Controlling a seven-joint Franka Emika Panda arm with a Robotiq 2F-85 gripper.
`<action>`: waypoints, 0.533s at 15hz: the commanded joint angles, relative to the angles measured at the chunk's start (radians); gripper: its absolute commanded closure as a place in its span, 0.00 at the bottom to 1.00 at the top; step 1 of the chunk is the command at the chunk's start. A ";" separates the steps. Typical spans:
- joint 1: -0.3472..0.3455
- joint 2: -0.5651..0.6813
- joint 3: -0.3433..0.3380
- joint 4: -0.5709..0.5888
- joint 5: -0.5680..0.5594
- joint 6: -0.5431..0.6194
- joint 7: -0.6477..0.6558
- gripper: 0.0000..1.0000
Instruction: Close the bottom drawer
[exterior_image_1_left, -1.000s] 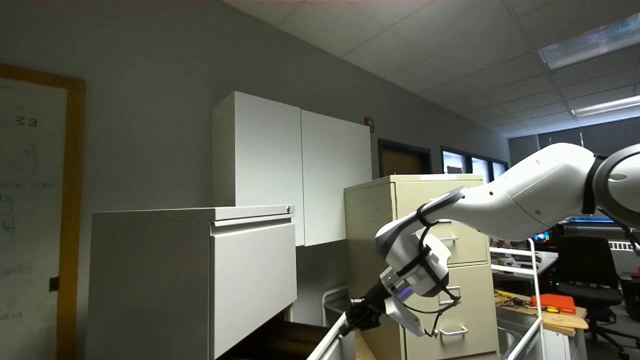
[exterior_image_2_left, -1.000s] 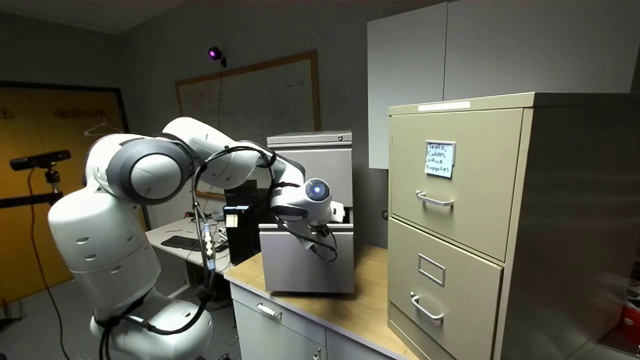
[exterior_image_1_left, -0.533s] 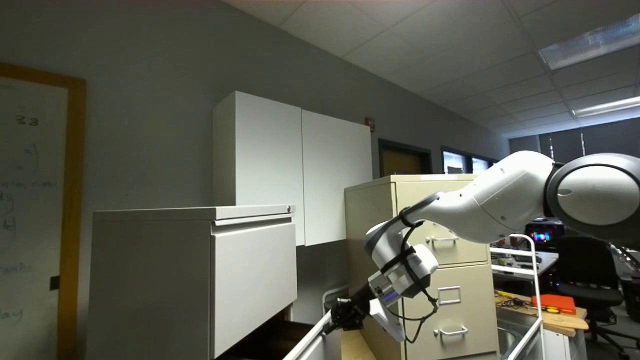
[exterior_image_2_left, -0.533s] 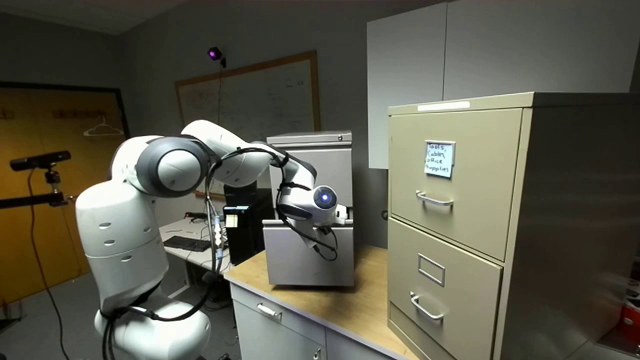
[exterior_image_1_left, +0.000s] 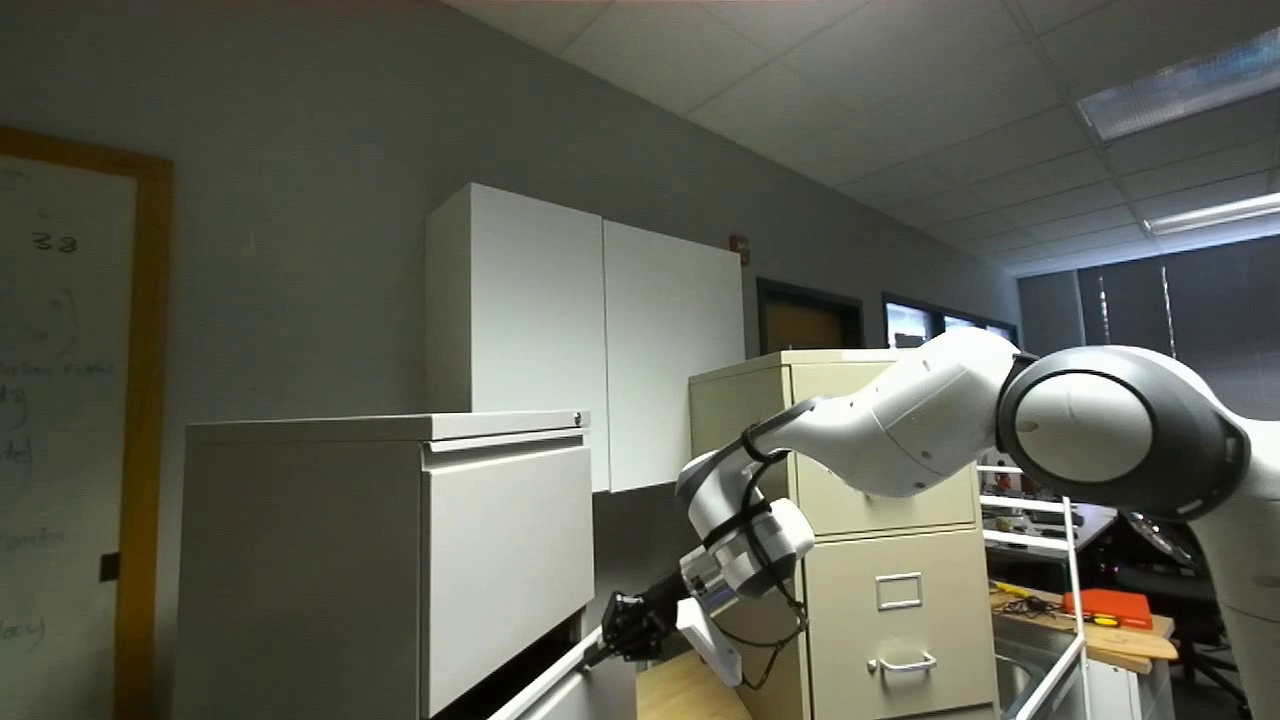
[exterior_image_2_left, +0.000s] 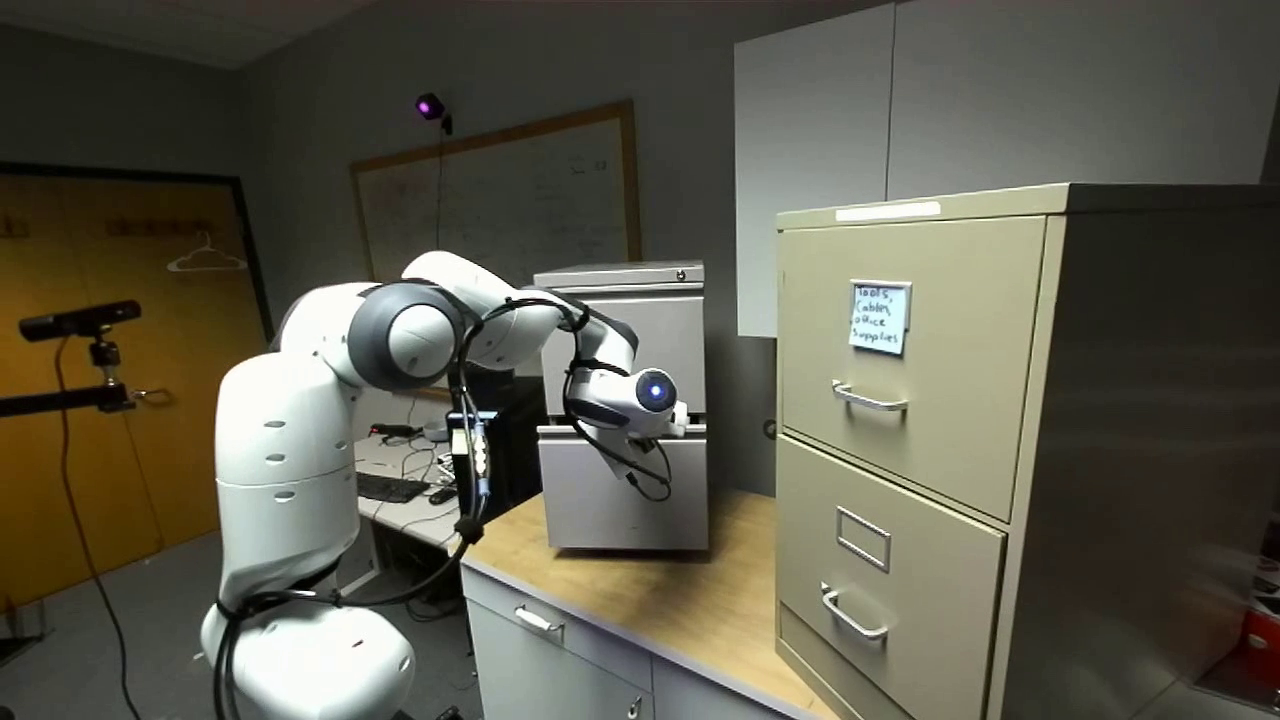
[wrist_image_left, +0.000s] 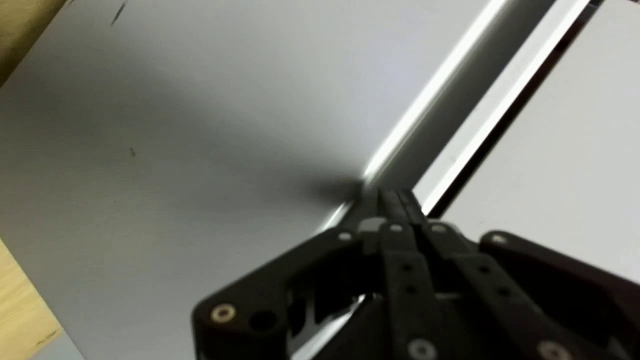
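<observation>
The white cabinet's bottom drawer (exterior_image_2_left: 590, 510) stands partly open, its smooth front forward of the upper drawer (exterior_image_2_left: 672, 345). In an exterior view its thin rim and front (exterior_image_1_left: 600, 690) show low in the picture, with a narrow dark gap behind the rim. In the wrist view the drawer front (wrist_image_left: 175, 150) fills the left side, and the upper drawer (wrist_image_left: 565, 165) lies to the right. My gripper (exterior_image_1_left: 592, 658) is shut and empty, its tips at the drawer's top edge, seemingly touching it. The shut fingers (wrist_image_left: 395, 202) also show in the wrist view.
A beige filing cabinet (exterior_image_2_left: 900, 480) with handled drawers stands close beside the arm. The white cabinet sits on a wooden countertop (exterior_image_2_left: 740, 570). White wall cupboards (exterior_image_1_left: 530, 320) hang behind. Black cables loop from the wrist.
My arm and gripper have moved toward the white cabinet. The bottom drawer has slid inward with them, and the opening behind its rim has narrowed. The gripper has stayed at the drawer's top edge.
</observation>
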 joint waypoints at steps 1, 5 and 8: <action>-0.021 0.103 0.058 0.145 0.020 -0.031 0.003 1.00; -0.017 0.169 0.089 0.254 -0.005 -0.047 0.023 1.00; -0.014 0.216 0.109 0.329 -0.020 -0.061 0.037 1.00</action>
